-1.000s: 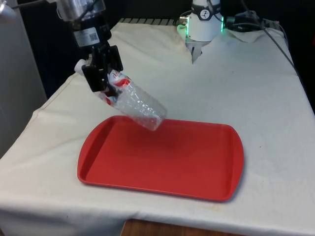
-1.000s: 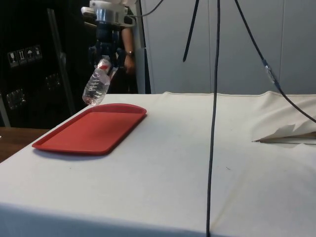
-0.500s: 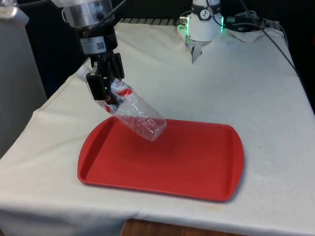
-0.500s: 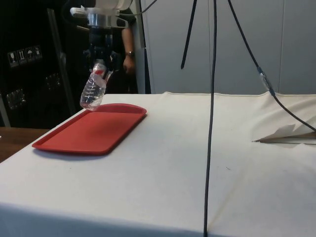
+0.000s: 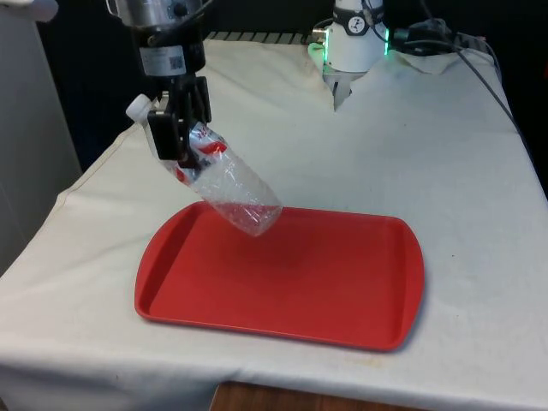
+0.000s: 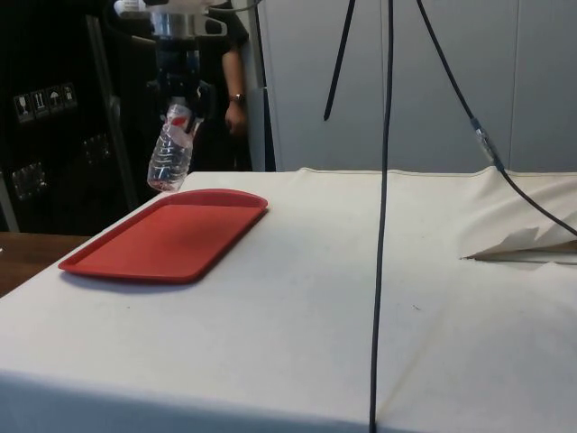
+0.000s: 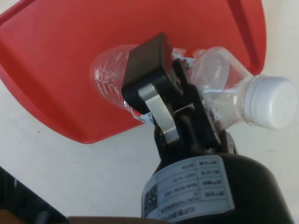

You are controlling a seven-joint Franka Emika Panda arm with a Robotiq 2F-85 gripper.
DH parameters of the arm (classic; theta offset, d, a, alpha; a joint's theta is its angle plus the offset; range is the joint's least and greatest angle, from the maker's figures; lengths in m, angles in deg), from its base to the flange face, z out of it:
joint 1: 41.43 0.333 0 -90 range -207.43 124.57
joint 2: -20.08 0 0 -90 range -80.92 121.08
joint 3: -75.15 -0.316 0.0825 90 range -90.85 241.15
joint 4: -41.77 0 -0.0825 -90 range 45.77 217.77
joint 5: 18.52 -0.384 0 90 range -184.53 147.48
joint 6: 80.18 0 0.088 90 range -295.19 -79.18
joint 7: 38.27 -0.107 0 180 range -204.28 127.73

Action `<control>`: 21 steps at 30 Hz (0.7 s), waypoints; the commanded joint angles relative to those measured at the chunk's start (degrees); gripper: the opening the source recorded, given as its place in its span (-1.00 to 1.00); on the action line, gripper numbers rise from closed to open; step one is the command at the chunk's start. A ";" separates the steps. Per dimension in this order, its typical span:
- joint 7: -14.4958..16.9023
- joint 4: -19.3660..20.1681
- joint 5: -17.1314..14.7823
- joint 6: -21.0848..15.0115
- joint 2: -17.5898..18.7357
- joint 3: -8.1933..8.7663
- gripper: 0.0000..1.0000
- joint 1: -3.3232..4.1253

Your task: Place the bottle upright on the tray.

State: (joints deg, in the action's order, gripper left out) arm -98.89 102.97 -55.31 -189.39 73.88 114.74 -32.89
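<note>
The gripper (image 5: 181, 128) is black, with two flat angular fingers (image 7: 147, 70). One finger carries a grey metal strip along its inner face. Above the fingers sits a black body bearing a white label (image 5: 168, 60) printed with a square code and lines of small text; the same label (image 7: 188, 187) appears in the wrist view. Above the body is a round silver-grey flange (image 5: 158, 10). In the side view the flange (image 6: 180, 20) reads as a white ring over the dark gripper. The separate unit at the back of the table is white, with a green light at each side and black cables (image 5: 445, 38) running from it.
</note>
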 commanded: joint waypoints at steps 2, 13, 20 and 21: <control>-0.86 -0.29 0.97 -0.06 -0.06 0.40 -0.73 0.52; -2.69 -1.20 4.98 -0.63 0.00 0.34 -0.73 1.55; -4.18 -0.92 7.62 -2.01 0.00 0.11 -0.73 2.81; -4.41 -0.92 7.96 -2.29 0.00 0.06 -0.73 2.98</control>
State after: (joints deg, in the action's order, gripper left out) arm -103.08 101.53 -47.06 -190.31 74.00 114.45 -30.32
